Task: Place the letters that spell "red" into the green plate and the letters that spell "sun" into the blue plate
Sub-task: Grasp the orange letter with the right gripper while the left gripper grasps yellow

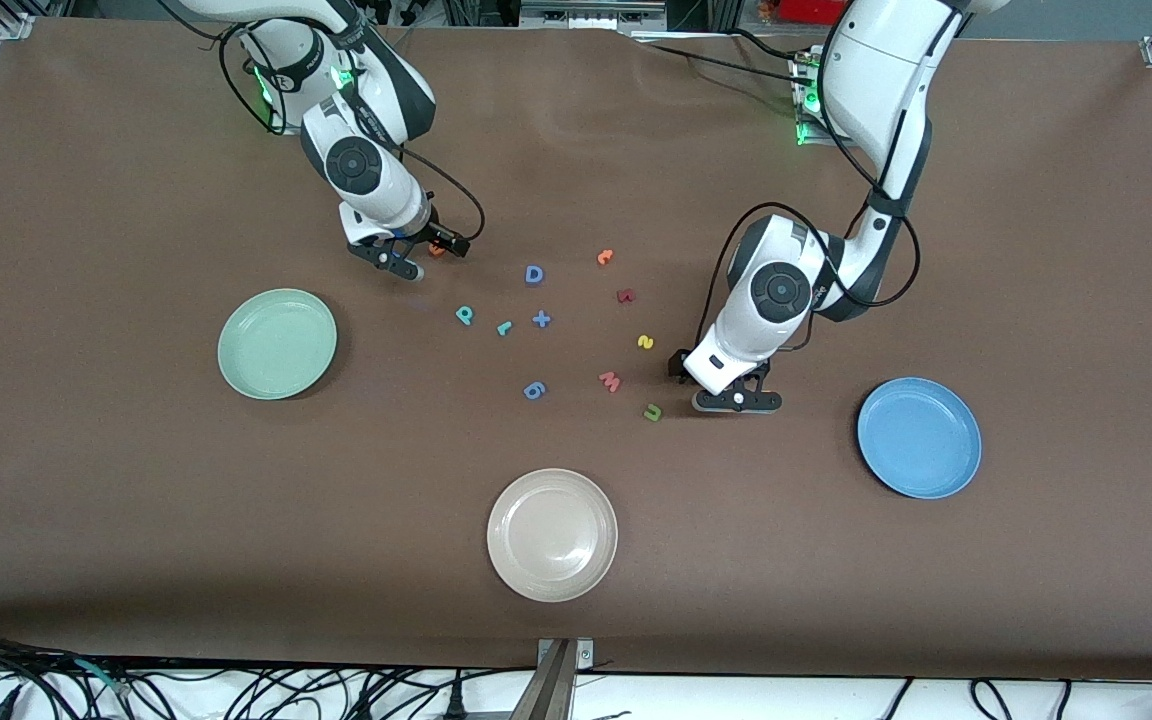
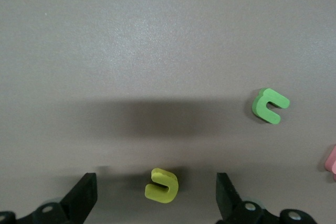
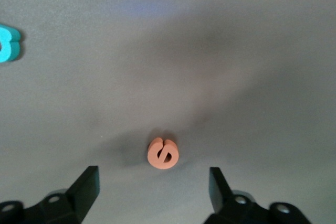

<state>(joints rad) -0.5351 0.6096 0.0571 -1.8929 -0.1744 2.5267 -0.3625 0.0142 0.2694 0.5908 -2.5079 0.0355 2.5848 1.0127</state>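
Brown table (image 1: 136, 560) carries three plates, all bare: green plate (image 1: 277, 343), blue plate (image 1: 919, 437), beige plate (image 1: 552, 534). No letter sorted yet; all remain, scattered between the green and blue plates. Right gripper (image 3: 152, 190), jaws spread, straddles the orange "e" (image 3: 163, 153), farther from the camera than the green plate. Left gripper (image 2: 157, 203), jaws spread, brackets a yellow arch (image 2: 161, 185) near the blue plate; olive arch (image 2: 270, 106) just beside. Yellow "s" (image 1: 645, 342), teal "d" (image 1: 464, 315), teal "r" (image 1: 504, 327) untouched.
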